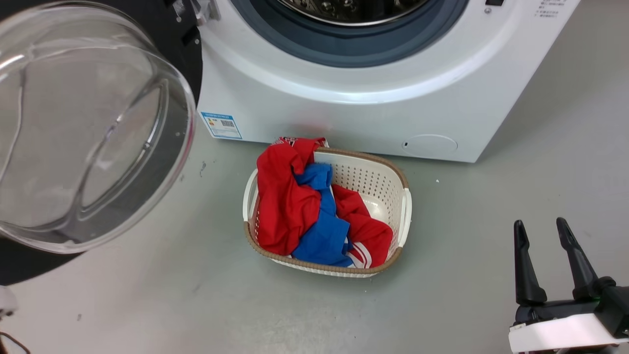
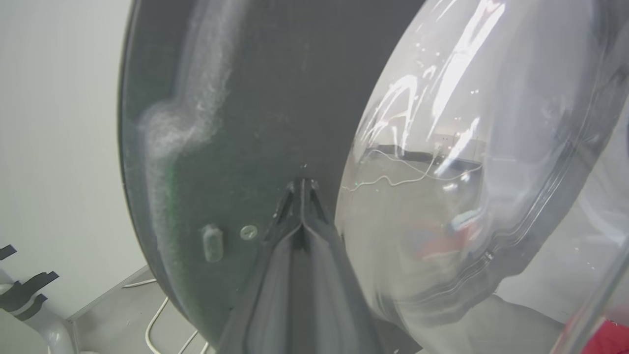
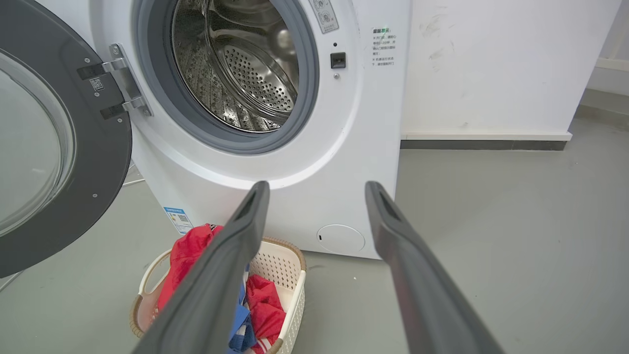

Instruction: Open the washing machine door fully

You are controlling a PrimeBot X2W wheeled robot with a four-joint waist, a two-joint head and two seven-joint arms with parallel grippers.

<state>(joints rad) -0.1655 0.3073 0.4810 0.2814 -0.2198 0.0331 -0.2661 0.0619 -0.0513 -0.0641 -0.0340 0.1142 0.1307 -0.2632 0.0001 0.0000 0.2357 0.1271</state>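
Observation:
The washing machine door (image 1: 184,44) stands swung out to the left, its clear glass bowl (image 1: 88,128) bulging toward me. In the right wrist view the door (image 3: 105,157) hangs wide on its metal hinge (image 3: 120,81) beside the bare steel drum (image 3: 236,64) of the white washing machine (image 3: 319,162). My left gripper (image 2: 302,186) is shut, and its tips rest against the door's black inner face (image 2: 255,98) next to the glass bowl (image 2: 467,147). My right gripper (image 1: 540,227) stays open at the lower right above the floor, away from the washing machine (image 1: 344,113); its fingers (image 3: 236,246) hold nothing.
A white laundry basket (image 1: 404,206) with red and blue clothes (image 1: 290,206) sits on the grey floor just in front of the machine. It also appears in the right wrist view as the basket (image 3: 295,280). A white wall (image 3: 491,64) rises to the machine's right.

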